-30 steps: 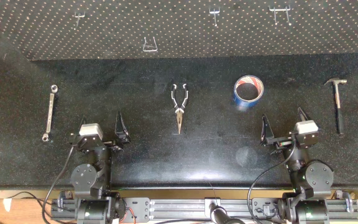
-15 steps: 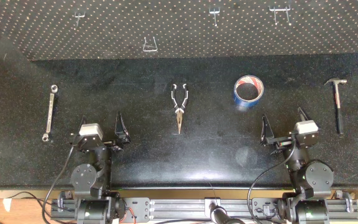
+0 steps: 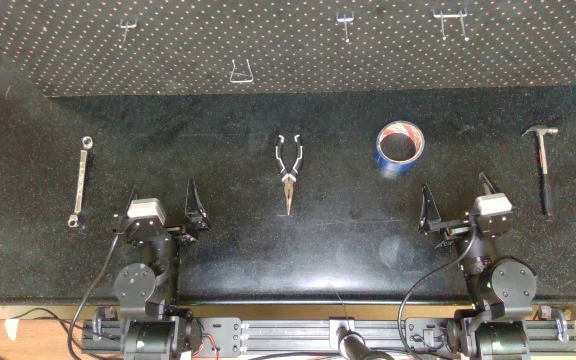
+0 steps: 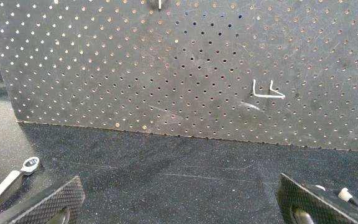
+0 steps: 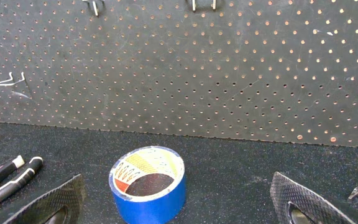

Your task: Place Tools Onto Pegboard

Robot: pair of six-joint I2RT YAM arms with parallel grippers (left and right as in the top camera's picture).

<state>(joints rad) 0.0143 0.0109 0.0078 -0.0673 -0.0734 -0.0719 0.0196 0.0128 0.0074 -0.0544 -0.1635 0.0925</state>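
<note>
Top view: four tools lie in a row on the black counter (image 3: 228, 130) below the pegboard (image 3: 288, 60). From left to right they are a wrench (image 3: 79, 183), needle-nose pliers (image 3: 288, 172) with tips toward the arms, a blue roll of tape (image 3: 400, 148) resting flat with its opening upward, and a hammer (image 3: 543, 170) with its head toward the board; all lie well apart from one another. The left hand (image 3: 162, 195) sits between wrench and pliers, the right hand (image 3: 455, 188) between tape and hammer, each with fingers spread apart, gripping nothing and short of the tools. Several wire hooks (image 3: 241, 72) hang bare on the board. The left wrist view adds the upright face of the board meeting the counter, the ring end of the wrench near one finger and the white handle tips of the pliers near the other. The right wrist view places the tape just ahead, between its fingers, and reveals the roll's red-and-yellow inner lining, with the plier handles and the hammer head at either side
</note>
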